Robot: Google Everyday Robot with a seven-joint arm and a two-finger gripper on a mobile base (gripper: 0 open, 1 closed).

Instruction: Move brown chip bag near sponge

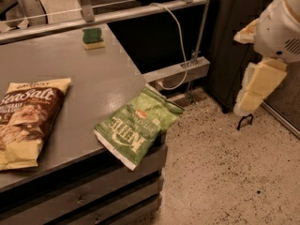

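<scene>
One view only, the camera view, looking down across the counter (93, 78).

- brown chip bag (26, 121): lies flat near the counter's front edge on the left side, "Sea Salt" lettering up. Its left part is cut off by the frame. Nothing is touching it.
- sponge (93, 37): at the far edge of the counter, close to the far right corner and just beside the metal rail (117, 15). Green side up, yellow base on the surface.
- The bag and the sponge are well apart, with bare counter between them.
- green Kettle bag (138, 125): lies flat on the front right corner, with one end overhanging the counter's right edge. It sits between the brown bag and the arm and touches neither.
- claw (248, 100): off the counter, out past its right edge, hanging below the white arm housing (281, 27) over the speckled floor (225, 172). It is well clear of both bags and carries nothing I can see. It is released, not clenched.
- white cable (180, 41): loops down behind the right edge to a grey box (180, 74) low by the floor.
</scene>
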